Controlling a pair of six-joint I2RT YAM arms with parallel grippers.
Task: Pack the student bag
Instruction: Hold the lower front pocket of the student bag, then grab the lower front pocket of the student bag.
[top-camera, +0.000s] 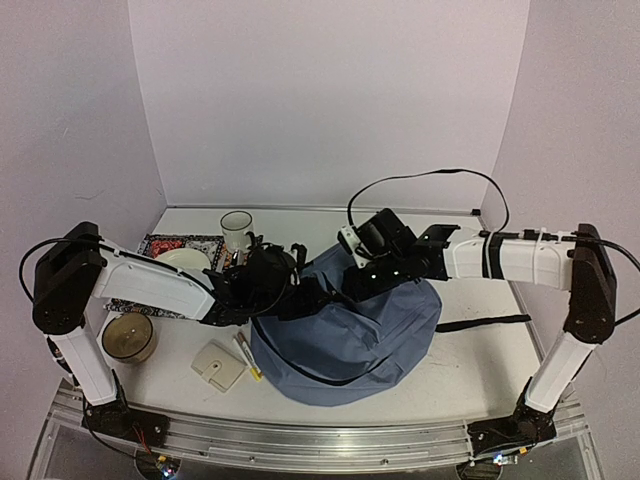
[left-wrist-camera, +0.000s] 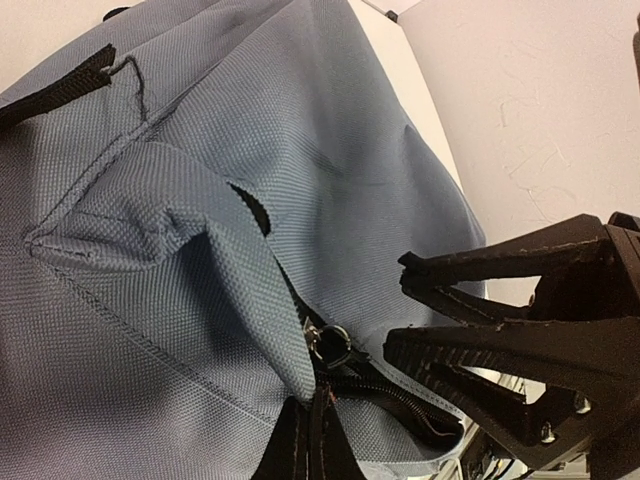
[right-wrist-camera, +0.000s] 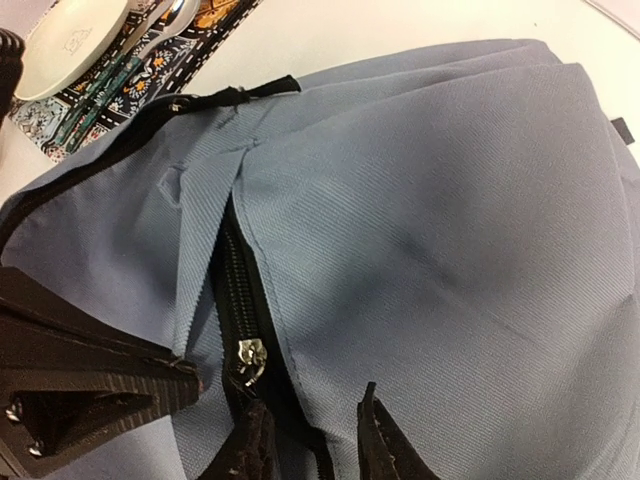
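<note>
Setting: a white tabletop is boxed in by plain pale lilac walls at the back and on both sides. An aluminium rail runs along the near edge.

The student bag lies slumped at mid-tabletop, directly under both claws.

Left claw: closed, tips against the blue-grey cloth beside the zipper. We cannot tell whether it pinches any cloth.

Right claw: fingers parted, nothing held. Its tips are just over the bag, and the metal zipper pull is close beside them.

Beyond and left of the left claw we see a patterned placemat carrying a pale plate, with a white cup just beside the mat. Nearer the arm bases than that claw are a round brown container and a beige pouch. Right of the right claw, a black strap trails flat on the tabletop.
</note>
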